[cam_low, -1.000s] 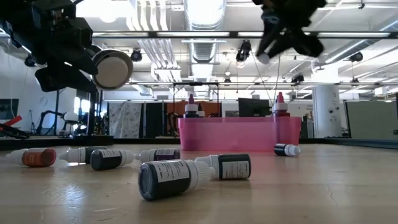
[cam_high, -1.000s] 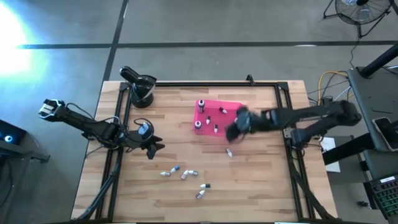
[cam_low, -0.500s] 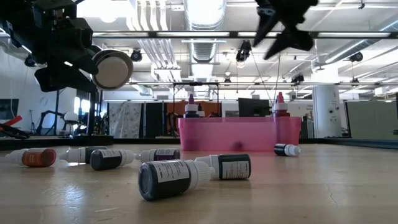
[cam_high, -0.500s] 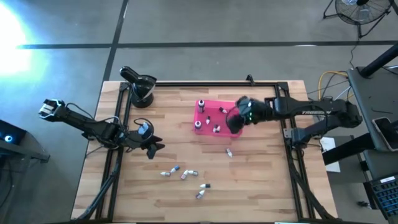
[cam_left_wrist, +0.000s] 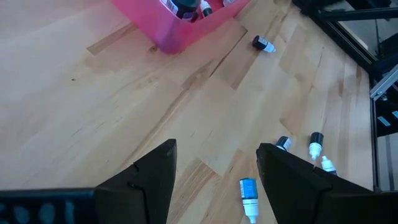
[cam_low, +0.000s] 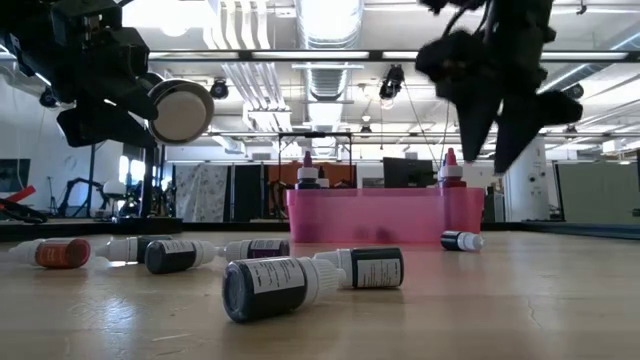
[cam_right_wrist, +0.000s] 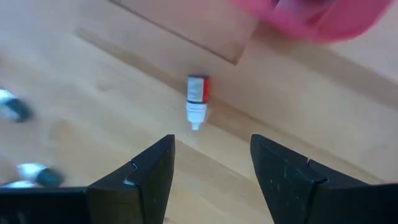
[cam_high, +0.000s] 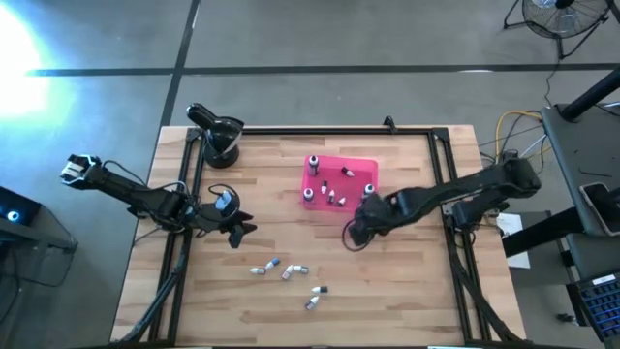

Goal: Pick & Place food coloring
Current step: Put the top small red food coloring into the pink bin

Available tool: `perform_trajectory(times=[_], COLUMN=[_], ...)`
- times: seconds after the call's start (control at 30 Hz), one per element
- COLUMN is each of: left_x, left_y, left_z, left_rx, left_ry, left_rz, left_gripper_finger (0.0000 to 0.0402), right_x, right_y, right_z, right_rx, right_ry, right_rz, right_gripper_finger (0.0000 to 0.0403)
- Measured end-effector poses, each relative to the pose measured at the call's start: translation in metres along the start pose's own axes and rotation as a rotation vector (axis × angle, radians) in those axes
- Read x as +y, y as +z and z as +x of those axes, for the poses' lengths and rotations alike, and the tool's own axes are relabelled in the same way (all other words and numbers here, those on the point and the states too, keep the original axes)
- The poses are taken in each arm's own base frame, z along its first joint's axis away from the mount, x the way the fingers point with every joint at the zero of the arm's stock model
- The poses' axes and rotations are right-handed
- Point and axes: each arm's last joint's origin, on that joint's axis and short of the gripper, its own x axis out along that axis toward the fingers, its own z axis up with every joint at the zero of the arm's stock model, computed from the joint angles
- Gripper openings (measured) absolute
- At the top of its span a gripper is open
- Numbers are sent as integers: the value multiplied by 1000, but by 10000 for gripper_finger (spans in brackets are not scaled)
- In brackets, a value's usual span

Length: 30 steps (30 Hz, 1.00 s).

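— While our right gripper (cam_high: 353,236) hangs near the pink tray (cam_high: 360,163), jaws wide w/ nothing in them, where's the food coloring?
— Some bottles stand in the tray; one red bottle (cam_right_wrist: 197,98) lies just below our fingers, others (cam_high: 289,274) lie nearer the front. Left gripper (cam_high: 242,230) waits at left, jaws apart.

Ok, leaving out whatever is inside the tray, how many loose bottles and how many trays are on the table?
Food coloring bottles lying loose on the table: 7
Pink tray: 1
Total: 8
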Motion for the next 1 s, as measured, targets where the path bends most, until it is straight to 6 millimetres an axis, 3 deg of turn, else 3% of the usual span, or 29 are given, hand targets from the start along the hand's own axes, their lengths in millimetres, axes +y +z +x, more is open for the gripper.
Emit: perform_trajectory(times=[0.17, 0.57, 0.83, 1.0], left_x=[0, 0, 0, 0], left_y=[0, 0, 0, 0], left_z=[0, 0, 0, 0], left_rx=[0, 14, 15, 15], left_ry=[0, -11, -12, -12], left_rz=[-1, -5, -5, -5], left_gripper_finger=[197, 197, 197, 197], right_x=[12, 29, 34, 34], right_y=[-8, -5, 3, 3], right_z=[32, 66, 82, 86], right_rx=[49, 62, 3, 28], right_ry=[-95, -167, -134, -135], right_rz=[-20, -82, -73, -81], right_gripper_finger=[203, 200, 167, 125])
